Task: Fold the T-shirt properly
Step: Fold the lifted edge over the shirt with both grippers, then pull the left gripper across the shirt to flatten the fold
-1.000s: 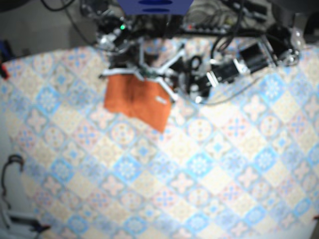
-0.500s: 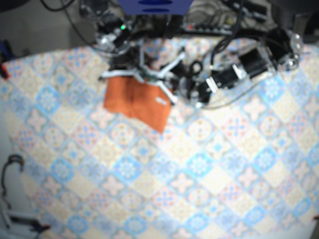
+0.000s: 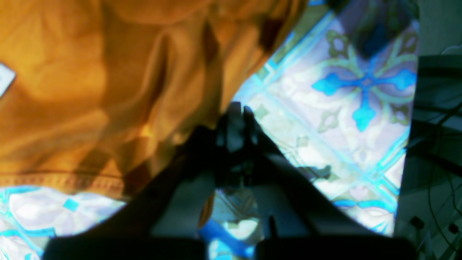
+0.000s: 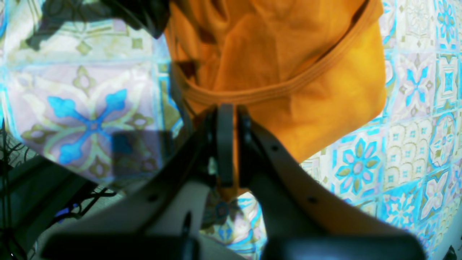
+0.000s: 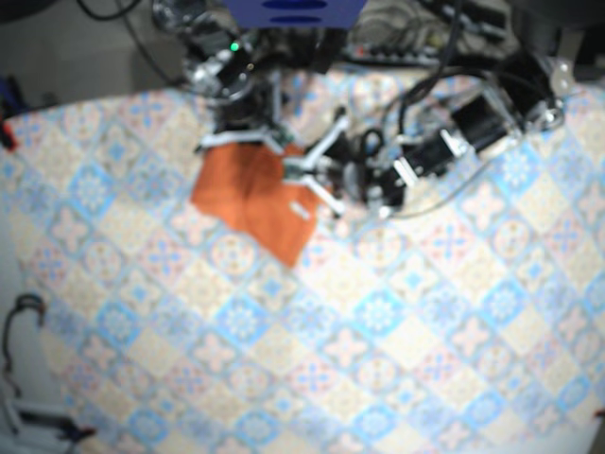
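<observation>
The orange T-shirt lies folded near the far edge of the patterned tablecloth, left of centre in the base view. It forms a rough four-sided shape. Its long axis runs from the upper left to the lower right of that view, and one corner points down and to the right. A small white label sits close to its right edge.

The right gripper is at the shirt's far side. Its fingers are drawn close together, with only a thin slit between them. A stitched band of the shirt curves across just beyond the tips. Orange cloth shows in the slit and again below the fingers, so they are clamped on the fabric. The bulk of the shirt spreads ahead of the tips and to their right.

The left gripper meets the shirt at its right edge in the base view. Its fingertips are pressed together right on the cloth's border, with the shirt filling the wrist view to their left and bare tablecloth to their right. A sliver of orange shows lower down between the fingers, so they appear to pinch the edge (the picture is dark and blurred there).

Dark cables lie tangled by the arms at the table's far side.
</observation>
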